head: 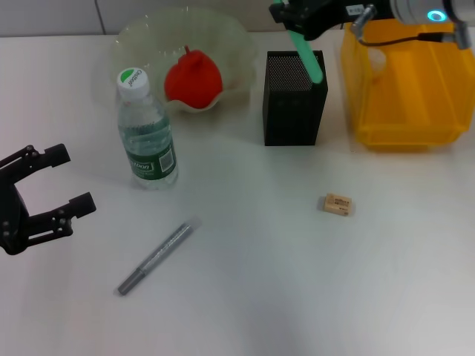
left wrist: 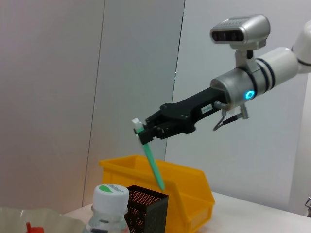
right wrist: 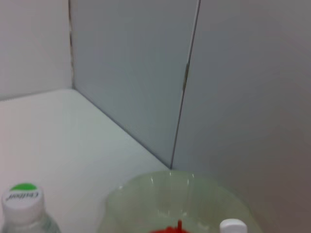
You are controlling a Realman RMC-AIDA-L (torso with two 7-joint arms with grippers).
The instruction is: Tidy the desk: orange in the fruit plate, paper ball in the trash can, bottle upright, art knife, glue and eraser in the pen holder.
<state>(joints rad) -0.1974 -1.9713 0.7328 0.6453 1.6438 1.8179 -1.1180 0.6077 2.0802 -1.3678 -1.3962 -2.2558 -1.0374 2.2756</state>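
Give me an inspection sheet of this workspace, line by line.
Surface: white table.
Job's things: orange in fruit plate; bottle upright; art knife and eraser lying on table; glue held tilted above pen holder; trash can beside holder, paper ball inside.
Clutter: nothing seen.
Grippers: right gripper shut on glue; left gripper open, above table's left.
Cables: short loop at right wrist.
Surroundings: grey wall panels.

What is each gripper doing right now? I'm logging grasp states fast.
Left gripper: open, holding nothing, over the white desk.
Right gripper: shut on the slim mint-green glue stick, above the black mesh pen holder.
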